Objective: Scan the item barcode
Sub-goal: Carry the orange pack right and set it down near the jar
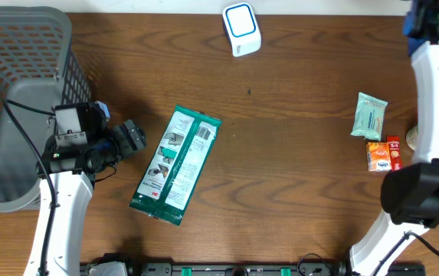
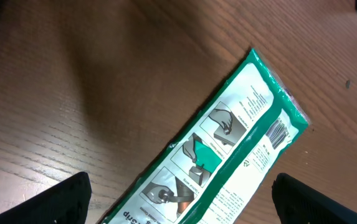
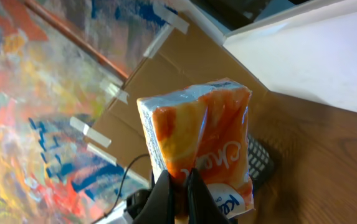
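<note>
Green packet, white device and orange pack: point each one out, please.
Green packet (image 1: 177,165), overhead view, middle of its printed face.
White device (image 1: 241,29), overhead view, centre of its blue-ringed top.
Orange pack (image 3: 197,143), right wrist view, middle of its front face.

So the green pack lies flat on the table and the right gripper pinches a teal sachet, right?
No: the right wrist view shows the right gripper pinching an orange pack. The green pack does lie flat on the table.
</note>
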Tool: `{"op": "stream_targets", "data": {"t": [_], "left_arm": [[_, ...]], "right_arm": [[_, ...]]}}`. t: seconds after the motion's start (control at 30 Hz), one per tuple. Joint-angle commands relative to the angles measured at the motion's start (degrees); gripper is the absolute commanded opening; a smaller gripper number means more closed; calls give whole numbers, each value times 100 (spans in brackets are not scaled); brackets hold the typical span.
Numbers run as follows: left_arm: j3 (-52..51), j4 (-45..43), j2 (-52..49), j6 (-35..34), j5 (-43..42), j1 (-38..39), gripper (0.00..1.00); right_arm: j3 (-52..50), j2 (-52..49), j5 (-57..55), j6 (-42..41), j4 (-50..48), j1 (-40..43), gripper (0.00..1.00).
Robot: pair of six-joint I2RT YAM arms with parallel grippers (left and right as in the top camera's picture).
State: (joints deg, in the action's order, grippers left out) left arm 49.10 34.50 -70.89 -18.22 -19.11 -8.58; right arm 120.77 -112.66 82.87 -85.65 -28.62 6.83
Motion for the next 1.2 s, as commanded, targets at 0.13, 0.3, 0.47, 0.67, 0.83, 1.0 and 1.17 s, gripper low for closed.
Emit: {"op": "stream_targets", "data": {"t": [0.13,0.3,0.47,0.67,0.83,1.0,1.17], "left_arm": [[35,17,-20,-72,79,-52,93],[35,17,-22,-72,79,-52,93],[35,17,-22,-72,79,-52,93],[35,17,-22,-72,79,-52,93],[35,17,-22,-72,79,-52,93],[35,17,-22,-72,79,-50,93],[35,15,-22,-72,79,-52,93]], "right_arm": [[-699,459,-122,59,-22,385,1],[-1858,463,-520,977,859,839,2],[-3209,463,-811,3101,2973,1093,1],[-3967,492,-1099,5871,5324,1224,1],[-3967,691,-2903,7801,7543,1217,1],[-3967,1344,-5394,8255,8450,1113,1],[-3995,1952,-7895,7858,9110,1067,1]]}}
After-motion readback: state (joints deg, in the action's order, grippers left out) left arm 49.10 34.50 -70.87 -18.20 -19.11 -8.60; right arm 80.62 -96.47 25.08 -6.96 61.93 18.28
